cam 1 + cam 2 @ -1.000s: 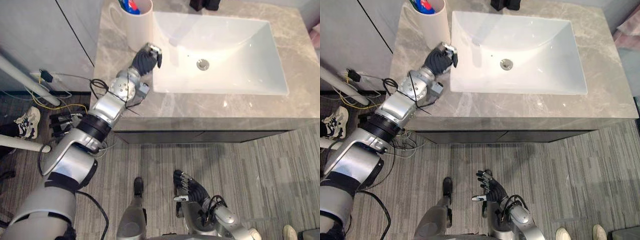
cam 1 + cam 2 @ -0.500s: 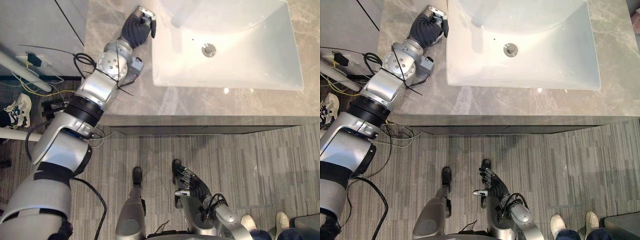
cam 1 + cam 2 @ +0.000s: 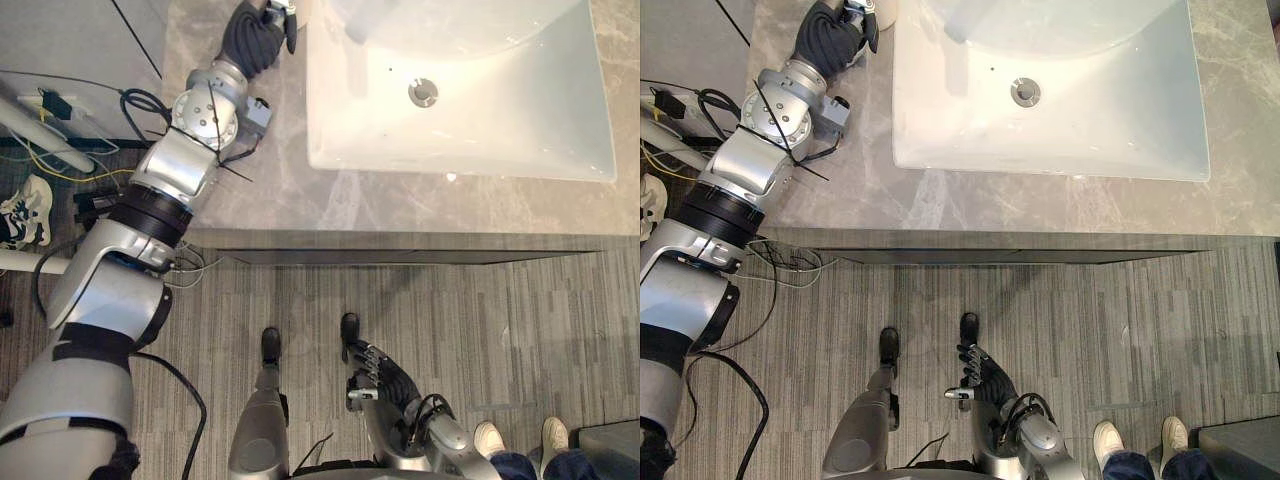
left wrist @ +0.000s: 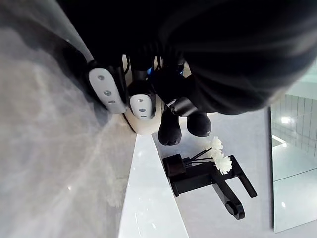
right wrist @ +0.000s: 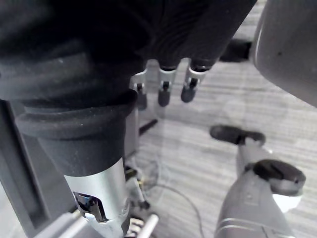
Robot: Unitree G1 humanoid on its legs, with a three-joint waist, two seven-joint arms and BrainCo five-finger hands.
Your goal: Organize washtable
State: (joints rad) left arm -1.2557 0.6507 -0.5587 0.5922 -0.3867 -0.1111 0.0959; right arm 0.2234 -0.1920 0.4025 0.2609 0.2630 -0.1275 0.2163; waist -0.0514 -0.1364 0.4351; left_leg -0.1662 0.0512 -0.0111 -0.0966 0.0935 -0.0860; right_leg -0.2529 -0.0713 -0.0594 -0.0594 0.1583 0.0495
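The white cup (image 4: 139,126) stands on the grey marble table (image 3: 400,200) at the back left corner of the white sink (image 3: 470,110). Something blue shows at its top in the left wrist view. The left robot hand (image 3: 832,35) is reached out over the table and lies against the cup, its fingers (image 4: 141,105) across the cup's wall. Whether they clasp it or merely touch it cannot be told. Behind the sink are a black tap (image 4: 210,181) and a small dark holder with white flowers (image 4: 218,157) beside it. The sink drain (image 3: 423,93) is uncovered. The right robot hand (image 3: 385,375) hangs low over the striped grey floor (image 3: 520,330), fingers relaxed and holding nothing. A person's shoes (image 3: 1108,442) show at the near right.
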